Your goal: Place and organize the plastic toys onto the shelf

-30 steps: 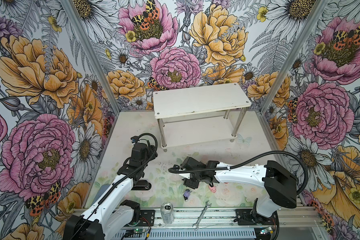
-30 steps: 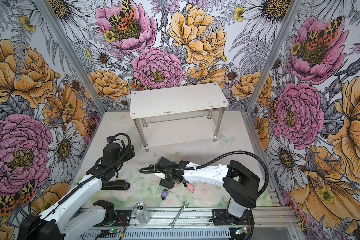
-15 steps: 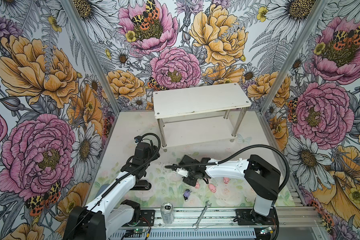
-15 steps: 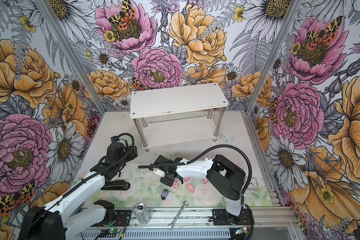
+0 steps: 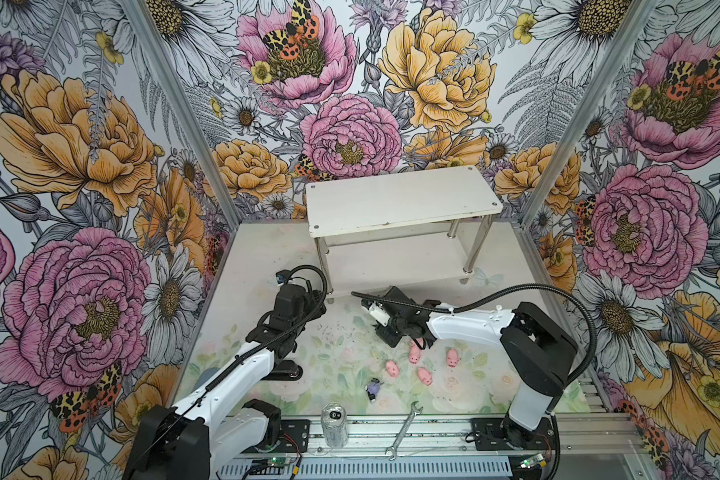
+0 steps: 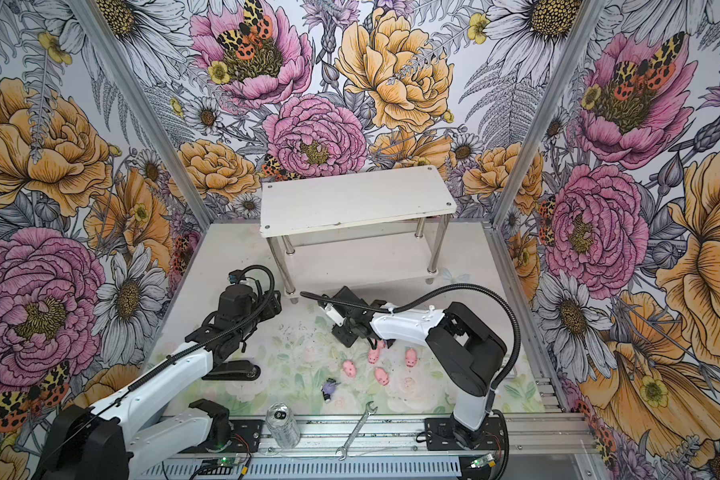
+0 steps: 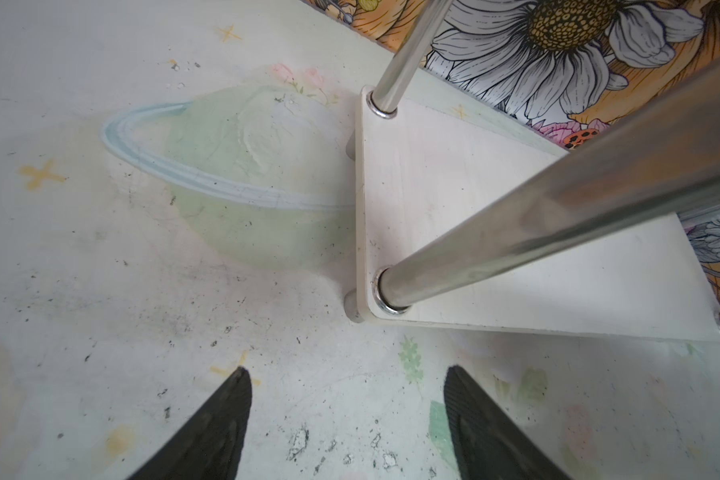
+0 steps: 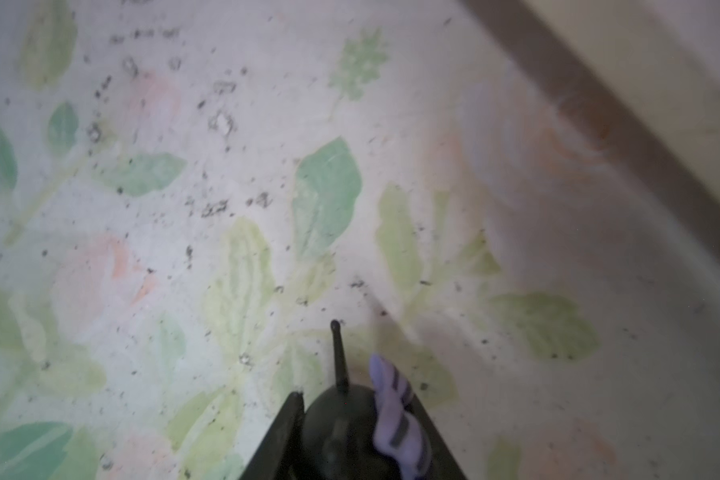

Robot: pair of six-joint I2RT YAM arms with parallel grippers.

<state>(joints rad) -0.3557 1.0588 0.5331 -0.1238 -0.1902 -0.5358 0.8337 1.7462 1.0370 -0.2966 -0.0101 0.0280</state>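
Right claw (image 8: 356, 405) closed onto black-purple figurine (image 8: 341, 428) near shelf (image 5: 400, 199) front

Robot lab booth: floral walls (image 5: 80, 166), aluminium rail (image 5: 445, 432).

Three walls (image 5: 80, 166), big pink-orange floral print, aluminium posts (image 5: 184, 112) at 11 and 1 o'clock. Counter (image 5: 267, 249): faded pastel print, dark scuffs; aluminium rail (image 5: 445, 436) at 6 o'clock.
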